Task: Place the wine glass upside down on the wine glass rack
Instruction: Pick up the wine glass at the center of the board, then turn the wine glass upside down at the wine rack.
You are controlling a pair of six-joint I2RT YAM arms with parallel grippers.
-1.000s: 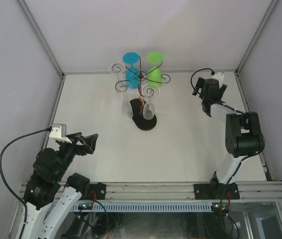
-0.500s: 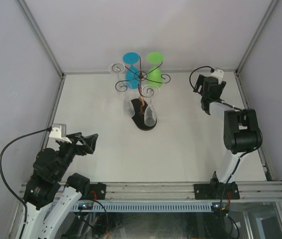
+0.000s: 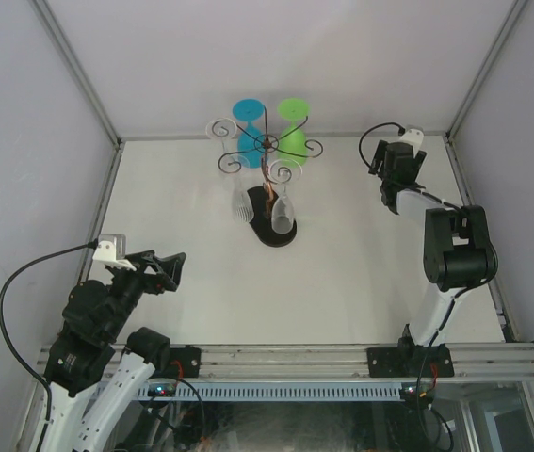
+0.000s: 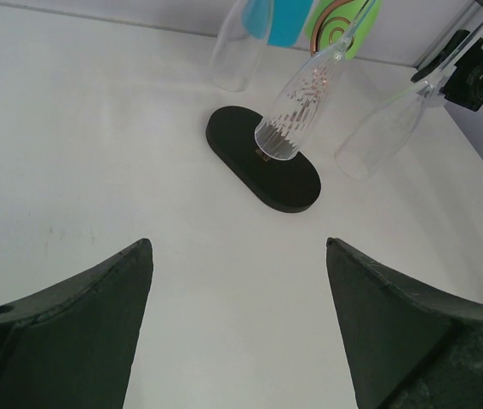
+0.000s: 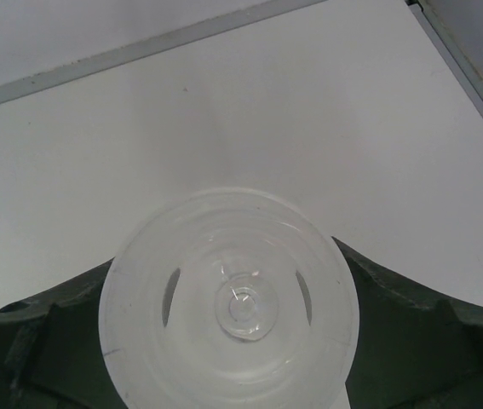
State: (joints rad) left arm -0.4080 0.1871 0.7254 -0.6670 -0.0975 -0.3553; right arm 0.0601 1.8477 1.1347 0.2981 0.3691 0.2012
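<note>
1. Noted the right claw (image 5: 222,254) narrowing over the last second, from its widest to partly drawn in, and nudged slightly nearer the back right corner of the table (image 3: 342,273).
2. Found a clear wine glass (image 5: 228,298) between its fingers (image 5: 394,332) in the wrist view. Seen end-on as a round disc with the stem at its centre, likely the foot. Hidden under the claw in the overhead view.
3. Cannot tell whether clamped yet: seen close against both sides of the disc, contact unresolved.
4. Found the left claw (image 4: 237,324) spread wide, holding nothing, parked near its own base, unchanged.
5. Checked the rack (image 3: 268,237): mid-table towards the back, well apart from the wine glass, already hung with other glasses (image 3: 283,218).
6. Judged as grasp in progress. Lift, carry, and hanging bowl-down on a free arm all outstanding.
</note>
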